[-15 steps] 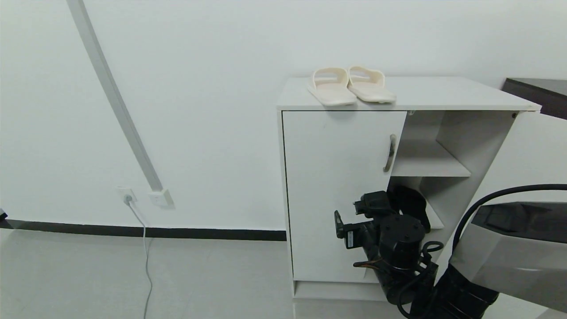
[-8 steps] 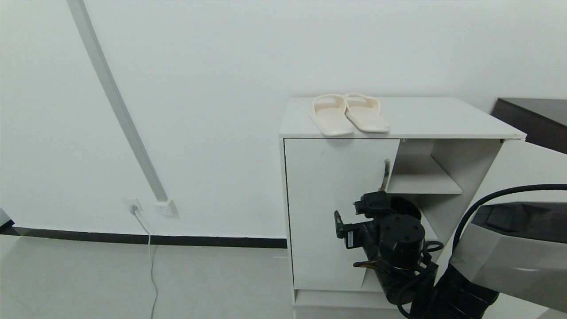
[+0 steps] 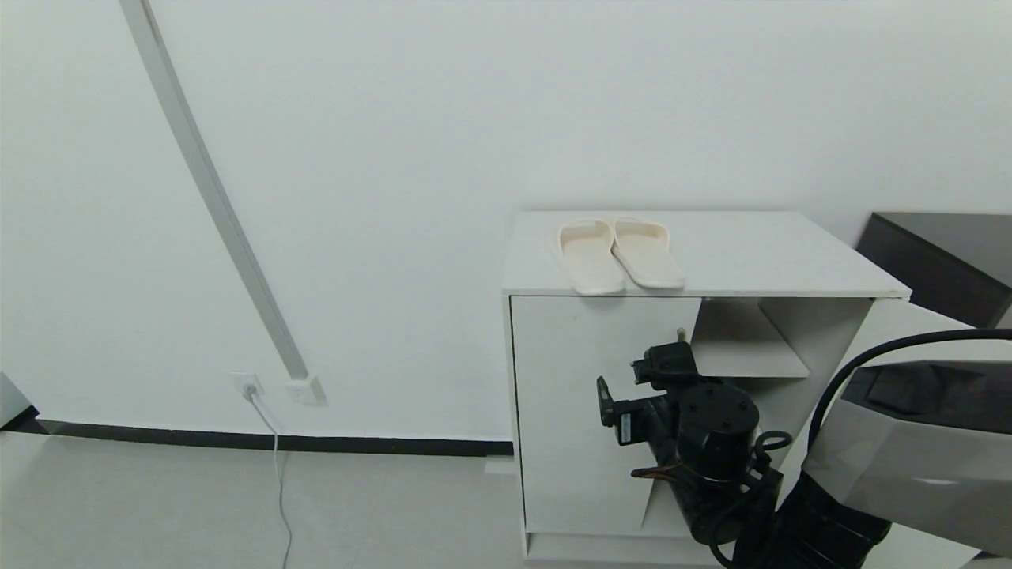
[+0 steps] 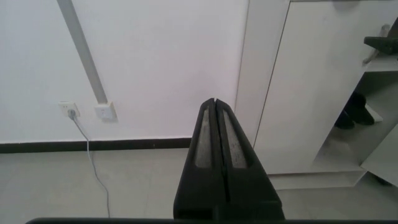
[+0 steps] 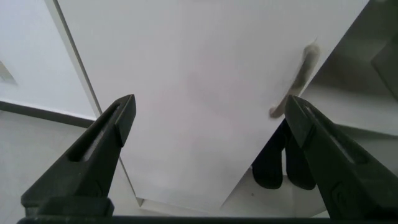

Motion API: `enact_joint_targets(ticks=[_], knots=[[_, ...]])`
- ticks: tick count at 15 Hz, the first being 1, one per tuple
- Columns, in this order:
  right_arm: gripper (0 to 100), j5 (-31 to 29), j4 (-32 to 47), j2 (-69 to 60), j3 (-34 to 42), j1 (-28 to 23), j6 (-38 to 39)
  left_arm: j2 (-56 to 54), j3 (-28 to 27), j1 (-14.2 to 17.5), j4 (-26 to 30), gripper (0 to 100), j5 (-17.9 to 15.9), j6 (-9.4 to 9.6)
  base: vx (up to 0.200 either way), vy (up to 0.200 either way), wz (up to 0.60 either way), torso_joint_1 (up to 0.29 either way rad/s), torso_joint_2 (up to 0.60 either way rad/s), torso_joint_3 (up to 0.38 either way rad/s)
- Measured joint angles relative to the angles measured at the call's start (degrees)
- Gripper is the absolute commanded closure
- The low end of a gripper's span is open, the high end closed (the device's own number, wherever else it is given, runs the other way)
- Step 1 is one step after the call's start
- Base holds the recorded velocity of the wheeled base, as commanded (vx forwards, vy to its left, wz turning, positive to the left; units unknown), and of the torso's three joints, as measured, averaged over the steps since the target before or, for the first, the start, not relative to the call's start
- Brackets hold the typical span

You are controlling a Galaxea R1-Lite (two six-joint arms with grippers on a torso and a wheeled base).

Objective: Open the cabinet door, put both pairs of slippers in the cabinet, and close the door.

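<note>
The cabinet [image 3: 751,253] is plain white all over, with a dull silver handle [image 5: 301,74]. The cream slippers [image 3: 618,254] carry no pattern, and the black slippers [image 5: 285,163] are solid dark. At the frame's left, a grey strip [image 3: 213,197] crosses the white wall above black skirting [image 3: 237,438] and a pale grey floor [image 3: 158,506]. The left gripper [image 4: 214,106] and right gripper [image 5: 208,106] are black.

Your right arm [image 3: 711,431] covers the white cabinet's [image 3: 743,265] lower compartment, most of the closed door's [image 3: 585,395] metal handle [image 3: 680,333] and part of the open door [image 3: 901,324]. From the right wrist, the closed door half hides the pair of black slippers [image 5: 273,168].
</note>
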Motion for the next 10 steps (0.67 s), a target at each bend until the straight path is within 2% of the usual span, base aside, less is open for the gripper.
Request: enact_joint_targets(ticks=[7,10], knots=[[0,0.3,-0.9,0.0,0.6,0.0,0.0,0.0,0.0,0.0,0.0,100,0.0,0.38,0.000,0.000,0.00,0.253,-0.57,-0.332],[0,0.5,-0.9,0.0,0.6,0.0,0.0,0.0,0.0,0.0,0.0,100,0.0,0.11,0.000,0.000,0.00,0.204,-0.45,-0.248]])
